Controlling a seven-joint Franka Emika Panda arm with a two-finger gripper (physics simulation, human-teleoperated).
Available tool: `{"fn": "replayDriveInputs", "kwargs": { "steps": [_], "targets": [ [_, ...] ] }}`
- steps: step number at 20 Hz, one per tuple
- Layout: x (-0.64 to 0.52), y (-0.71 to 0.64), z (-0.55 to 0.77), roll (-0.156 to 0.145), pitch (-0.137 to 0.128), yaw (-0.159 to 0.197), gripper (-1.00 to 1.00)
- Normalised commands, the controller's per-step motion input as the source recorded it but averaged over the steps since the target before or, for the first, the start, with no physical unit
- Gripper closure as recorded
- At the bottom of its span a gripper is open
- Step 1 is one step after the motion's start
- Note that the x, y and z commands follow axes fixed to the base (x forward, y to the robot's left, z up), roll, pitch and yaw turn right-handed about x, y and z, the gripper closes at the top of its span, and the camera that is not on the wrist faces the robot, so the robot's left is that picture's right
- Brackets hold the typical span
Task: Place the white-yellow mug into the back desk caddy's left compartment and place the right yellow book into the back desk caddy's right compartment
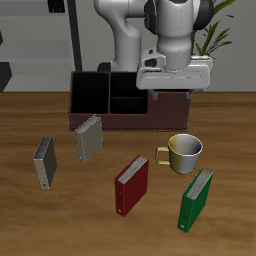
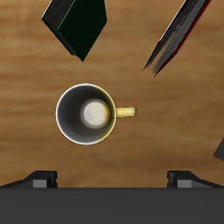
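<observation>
The white-yellow mug stands upright on the wooden table, its handle pointing sideways. My gripper hangs open well above it, looking straight down on it, with nothing between the fingers. The right yellow book, dark grey with cream page edges, stands far from the mug across the table. The back desk caddy, maroon with a black inside, sits at the back. One large end section shows; the gripper hides the other end.
A tan-grey book stands just in front of the caddy. A red book and a green book stand nearer the front edge, close to the mug. A plant is behind the robot.
</observation>
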Motion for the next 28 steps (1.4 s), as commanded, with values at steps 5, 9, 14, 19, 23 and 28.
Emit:
{"fn": "replayDriveInputs", "kwargs": {
  "steps": [5, 9, 14, 19, 23, 28],
  "targets": [
    [0.13, 0.11, -0.05, -0.056, -0.080, -0.045, -1.00],
    [0.25, -0.04, -0.23, -0.067, 0.006, -0.084, -1.00],
    [0.05, 0.02, -0.34, -0.011, 0.025, -0.078, -1.00],
    [-0.02, 0.02, -0.34, 0.006, 0.015, -0.067, -1.00],
    [-0.01, -0.07, -0.40, -0.032, 0.014, -0.036, -1.00],
    [0.05, -0.07, -0.22, -0.015, 0.006, -0.031, -1.00]
  ]
}}
